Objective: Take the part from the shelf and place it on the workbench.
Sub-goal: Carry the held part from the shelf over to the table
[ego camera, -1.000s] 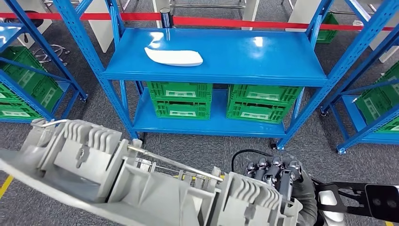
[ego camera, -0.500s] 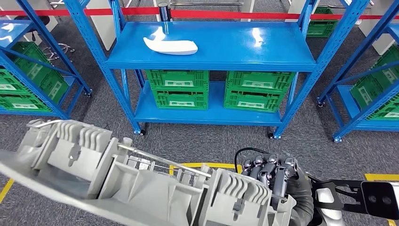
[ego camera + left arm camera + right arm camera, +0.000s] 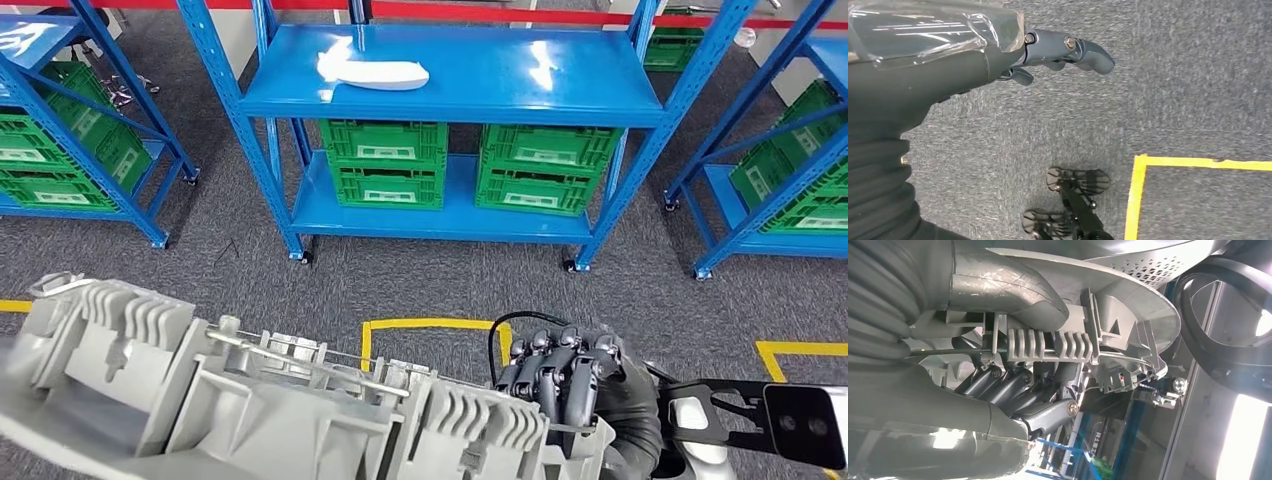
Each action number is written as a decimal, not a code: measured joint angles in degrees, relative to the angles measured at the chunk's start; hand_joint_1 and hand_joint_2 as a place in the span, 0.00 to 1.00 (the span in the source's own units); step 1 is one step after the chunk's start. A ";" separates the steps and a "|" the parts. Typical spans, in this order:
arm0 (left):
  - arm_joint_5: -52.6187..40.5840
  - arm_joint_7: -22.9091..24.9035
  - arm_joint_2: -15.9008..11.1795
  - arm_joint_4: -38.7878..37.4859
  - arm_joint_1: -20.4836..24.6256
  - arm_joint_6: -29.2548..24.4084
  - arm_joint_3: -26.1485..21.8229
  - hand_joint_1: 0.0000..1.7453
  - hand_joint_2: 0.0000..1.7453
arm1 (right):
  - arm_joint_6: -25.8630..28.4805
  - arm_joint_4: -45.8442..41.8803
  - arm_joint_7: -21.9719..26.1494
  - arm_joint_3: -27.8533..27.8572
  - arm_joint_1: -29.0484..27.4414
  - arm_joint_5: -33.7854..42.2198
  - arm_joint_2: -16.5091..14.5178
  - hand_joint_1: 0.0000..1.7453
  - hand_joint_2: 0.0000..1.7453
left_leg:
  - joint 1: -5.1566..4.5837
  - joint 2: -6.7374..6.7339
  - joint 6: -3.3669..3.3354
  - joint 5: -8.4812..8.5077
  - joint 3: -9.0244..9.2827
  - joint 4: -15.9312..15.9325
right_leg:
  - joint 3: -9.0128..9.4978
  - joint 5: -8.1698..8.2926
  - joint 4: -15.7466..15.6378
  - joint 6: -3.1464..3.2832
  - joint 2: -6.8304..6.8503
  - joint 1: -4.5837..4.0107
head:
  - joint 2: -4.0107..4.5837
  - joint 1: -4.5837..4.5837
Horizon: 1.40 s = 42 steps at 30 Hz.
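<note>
A: Biggest thing first?

B: Grey carpet floor (image 3: 440, 290), w/ yellow tape lines (image 3: 430, 324) marking boxes on it. Then the blue shelf (image 3: 600, 90) straight ahead, more blue racks either side.

A: What's on the shelf?

B: Top level: one white curved piece (image 3: 372, 72), lying flat near the left end. Lower level: two stacks of green crates (image 3: 388, 163) side by side, with a clear gap between them. More green crates in the side racks. Red barrier tape (image 3: 480, 10) runs behind the shelf.

A: And the part?

B: The big grey plastic part (image 3: 200, 390) is off the shelf, at the bottom of the head view, well apart from the shelf. Long, ribbed, w/ clips and a thin metal rod along it. It spans from the left edge to the robot's right hand.

A: Right hand (image 3: 575, 380), what's it doing?

B: Dark fingers curled over the part's right end, gripping it. Right wrist view agrees: fingers (image 3: 1013, 390) wrapped under the ribbed section of the part (image 3: 1098, 315), thumb on the other side.

A: Left hand?

B: Left wrist view has the left hand (image 3: 1048, 55) above the carpet, a finger stretched out, nothing in it as far as I can see. Rest of the fingers mostly hidden by the wrist cover, so can't tell exactly how far they're spread.

A: Anything smaller?

B: A black cable (image 3: 500, 335) loops by the right hand.
</note>
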State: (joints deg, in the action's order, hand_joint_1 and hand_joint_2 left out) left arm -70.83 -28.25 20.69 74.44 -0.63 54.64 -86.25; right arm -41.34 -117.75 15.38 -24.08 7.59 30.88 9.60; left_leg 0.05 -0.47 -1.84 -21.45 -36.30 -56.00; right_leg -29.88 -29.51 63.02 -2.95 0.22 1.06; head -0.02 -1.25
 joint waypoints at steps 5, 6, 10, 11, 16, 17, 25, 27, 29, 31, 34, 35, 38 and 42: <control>-0.46 -0.42 0.08 -1.58 0.53 -1.74 -0.04 0.00 1.00 | 0.39 -0.02 -0.48 -0.36 0.53 0.04 0.20 0.97 1.00 | 0.09 0.14 1.62 1.53 -1.80 -1.22 | 3.18 -1.23 -7.25 2.45 -0.13 -0.22 | 0.00 -0.16; -0.62 -0.44 0.09 -1.90 0.54 -1.91 -0.05 0.00 1.00 | 0.41 -0.02 -0.50 -0.41 0.52 0.06 0.22 0.97 1.00 | 0.24 0.20 1.98 0.25 -2.18 -2.03 | 2.67 -0.68 -7.20 2.95 -0.03 -0.13 | 0.00 -0.20; -0.83 -0.67 0.09 -2.93 0.71 -2.11 -0.04 0.00 1.00 | 0.40 -0.01 -0.47 -0.60 0.50 0.25 0.32 0.97 1.00 | 0.58 0.29 3.07 -10.36 -4.92 -14.39 | -0.13 2.02 -7.02 3.74 0.11 -0.11 | 0.00 -0.24; -0.89 -0.77 0.09 -3.14 0.74 -2.14 -0.04 0.00 1.00 | 0.37 0.00 -0.45 -0.66 0.48 0.30 0.37 0.97 1.00 | 0.59 0.29 3.11 -10.99 -4.95 -17.06 | -0.98 2.70 -6.91 3.68 0.09 -0.15 | 0.00 -0.23; -1.01 -1.05 -0.02 -3.71 0.99 -2.27 -0.01 0.00 1.00 | 0.19 -0.01 -0.39 -0.92 0.48 0.38 0.52 0.97 1.00 | 0.20 0.69 1.56 -7.60 7.00 -4.34 | -4.26 5.42 -6.57 2.91 -0.07 -0.47 | 0.00 -0.21; -1.01 -1.08 -0.06 -3.72 1.05 -2.32 -0.03 0.00 1.00 | 0.16 -0.01 -0.38 -0.96 0.50 0.39 0.54 0.97 1.00 | -0.05 0.79 1.20 -8.06 8.81 -1.41 | -4.46 5.90 -6.64 2.55 -0.02 -0.43 | 0.00 -0.20; -1.91 -2.11 -0.03 -4.20 1.53 -2.70 -0.02 0.00 1.00 | -0.10 0.01 0.77 -0.96 0.34 0.50 0.83 0.97 1.00 | -0.27 0.12 -1.07 -3.73 5.94 2.03 | -9.48 -1.84 5.32 2.27 -0.10 -0.18 | 0.00 0.26; -2.22 -2.38 0.01 -4.48 1.55 -2.71 -0.02 0.00 1.00 | -0.16 0.04 0.82 -0.97 0.20 0.44 0.88 0.97 1.00 | -0.36 0.02 -1.04 -2.57 4.11 1.68 | -9.63 -2.87 9.97 1.44 -0.10 -0.11 | 0.00 0.28; -2.56 -2.69 0.03 -4.74 1.56 -2.67 -0.02 0.00 1.00 | -0.20 0.07 0.84 -0.96 0.19 0.32 0.95 0.97 1.00 | -0.30 -0.04 -0.78 -1.65 2.30 1.00 | -5.93 -0.63 6.67 0.15 -0.08 0.03 | 0.00 0.29; -2.91 -3.06 0.05 -4.92 1.56 -2.60 -0.02 0.00 1.00 | -0.25 0.04 0.88 -0.92 0.21 0.17 0.98 0.97 1.00 | -0.34 -0.02 -0.29 -1.00 0.66 -0.08 | -0.21 0.10 -1.93 -0.07 -0.11 0.09 | 0.00 0.28; -3.31 -3.57 0.04 -5.02 1.53 -2.57 -0.03 0.00 1.00 | -0.30 0.00 1.01 -0.81 0.11 0.03 1.04 0.97 1.00 | -0.56 0.01 0.61 0.19 -0.71 -0.99 | 2.64 -0.88 -7.32 1.10 -0.30 -0.28 | 0.00 0.20; -3.53 -3.78 0.03 -5.04 1.51 -2.62 -0.04 0.00 1.00 | -0.29 0.00 1.05 -0.78 0.08 -0.02 1.06 0.97 1.00 | -0.51 0.06 0.90 0.52 -0.97 -1.02 | 2.08 -0.55 -7.09 1.54 -0.27 -0.15 | 0.00 0.22; -4.14 -4.33 0.05 -5.13 1.45 -2.74 -0.05 0.00 1.00 | -0.23 -0.01 1.15 -0.75 0.10 -0.18 1.07 0.97 1.00 | -0.15 0.28 1.94 -3.50 -2.50 -4.43 | 0.64 0.85 -7.07 3.25 -0.08 0.19 | 0.00 -0.01; -4.24 -4.54 0.07 -5.40 1.46 -2.75 -0.03 0.00 1.00 | -0.21 -0.01 1.20 -0.73 -0.02 -0.27 1.07 0.97 1.00 | 0.29 0.30 2.71 -11.41 -4.66 -17.77 | -2.01 2.98 -6.72 3.72 -0.01 -0.19 | 0.00 -0.23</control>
State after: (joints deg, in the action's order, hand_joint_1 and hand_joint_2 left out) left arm -75.07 -32.79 20.76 69.04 0.84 51.89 -86.27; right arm -41.54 -117.77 16.57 -24.81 7.58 30.62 10.67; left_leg 0.35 -0.17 0.87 -32.87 -40.97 -73.77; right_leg -31.90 -26.53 56.30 0.77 0.21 0.87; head -0.02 -1.48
